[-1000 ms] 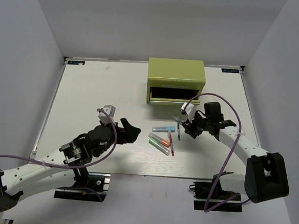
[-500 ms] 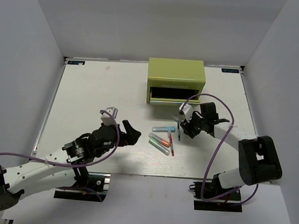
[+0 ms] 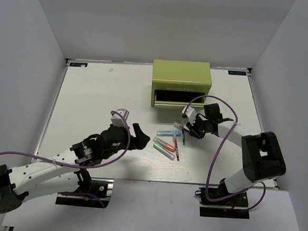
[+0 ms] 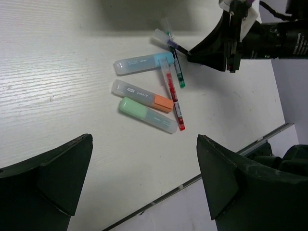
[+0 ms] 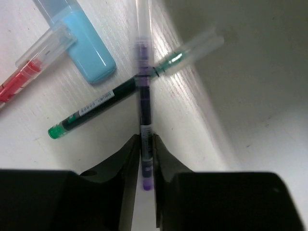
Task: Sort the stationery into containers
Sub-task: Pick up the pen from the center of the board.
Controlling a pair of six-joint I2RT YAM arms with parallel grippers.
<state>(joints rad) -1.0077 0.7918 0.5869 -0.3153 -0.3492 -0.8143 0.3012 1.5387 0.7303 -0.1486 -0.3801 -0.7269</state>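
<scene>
**Purple pen pinched at the pile's edge**

My right gripper [image 5: 146, 159] has just drawn its jaws in from half-spread to a narrow pinch. They now clasp the thin clear pen with purple ink [image 5: 143, 96] near its lower end, below where it crosses the slim green pen [image 5: 91, 111]. I judge the pick made and the lift next. Seen from above, I sit at the pile's 2 o'clock, and the yellow-green metal drawer chest [image 3: 180, 75] is at its 12. My forearm lies low over the white table [image 3: 91, 100]. My left gripper [image 4: 144, 175] has crept nearer, gaping wide and empty.
</scene>
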